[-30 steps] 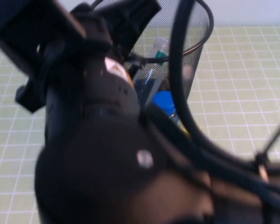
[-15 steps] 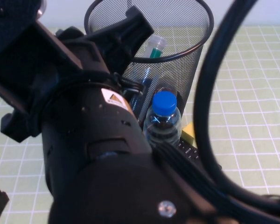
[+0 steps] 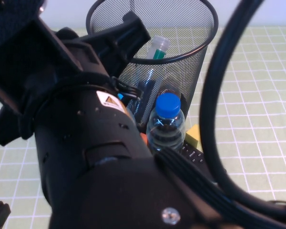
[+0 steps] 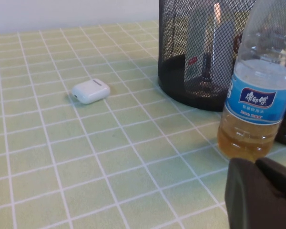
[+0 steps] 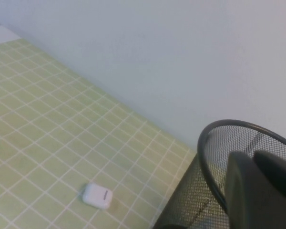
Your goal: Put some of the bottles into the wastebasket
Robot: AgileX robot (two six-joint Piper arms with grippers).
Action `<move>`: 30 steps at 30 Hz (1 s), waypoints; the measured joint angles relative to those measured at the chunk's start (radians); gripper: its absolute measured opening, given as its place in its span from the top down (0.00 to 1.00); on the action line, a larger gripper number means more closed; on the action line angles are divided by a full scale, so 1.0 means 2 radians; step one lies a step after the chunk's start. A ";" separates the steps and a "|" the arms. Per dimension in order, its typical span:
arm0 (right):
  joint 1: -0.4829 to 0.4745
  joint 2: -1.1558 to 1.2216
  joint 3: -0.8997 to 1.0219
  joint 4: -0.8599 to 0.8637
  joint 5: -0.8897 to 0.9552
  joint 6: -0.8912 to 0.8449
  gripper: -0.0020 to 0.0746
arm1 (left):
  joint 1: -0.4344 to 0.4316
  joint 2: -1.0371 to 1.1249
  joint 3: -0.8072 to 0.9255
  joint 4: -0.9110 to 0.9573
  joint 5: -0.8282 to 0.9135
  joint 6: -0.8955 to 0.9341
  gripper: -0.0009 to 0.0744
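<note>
Blue-capped bottle (image 3: 166, 125) upright on worktop (image 4: 86, 143) beside wastebasket (image 3: 181, 71), green-label bottle (image 3: 157, 48) inside it; left tool (image 4: 260, 193) closed, empty, low near the bottle; right tool (image 5: 262, 186) closed, empty, above the rim.

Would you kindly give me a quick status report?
Left gripper shut, low beside blue-capped bottle. Right gripper shut, above wastebasket rim. One bottle inside. Arm blocks high view.
</note>
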 joint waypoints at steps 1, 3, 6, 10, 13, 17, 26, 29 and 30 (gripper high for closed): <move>0.000 -0.001 0.000 -0.003 -0.010 0.000 0.98 | 0.000 0.000 0.000 0.000 0.001 0.000 0.99; 0.000 -0.001 0.000 -0.003 -0.037 0.000 0.98 | 0.000 0.000 0.000 0.000 0.002 0.000 0.99; 0.000 -0.001 0.000 0.000 -0.078 0.000 0.98 | 0.000 0.000 0.000 0.000 0.002 0.000 0.99; 0.000 -0.001 0.000 -0.006 -0.074 0.000 0.98 | 0.000 0.000 0.000 0.000 0.003 0.000 0.99; -0.001 -0.001 0.000 -0.010 -0.077 -0.003 0.98 | 0.000 0.000 0.000 0.000 0.003 0.000 0.99; -0.001 -0.001 0.000 -0.010 -0.091 -0.039 0.98 | 0.000 0.000 0.000 0.000 0.003 0.000 0.99; -0.013 -0.039 0.017 0.001 -0.077 -0.060 0.98 | 0.000 0.000 0.000 0.000 0.010 0.000 0.99; -0.036 -0.096 0.066 0.001 -0.011 -0.060 0.98 | 0.000 0.000 0.000 0.000 0.011 0.000 0.99; -0.048 -0.114 0.086 0.001 0.024 -0.060 0.98 | 0.000 0.000 0.000 0.000 0.012 0.000 0.99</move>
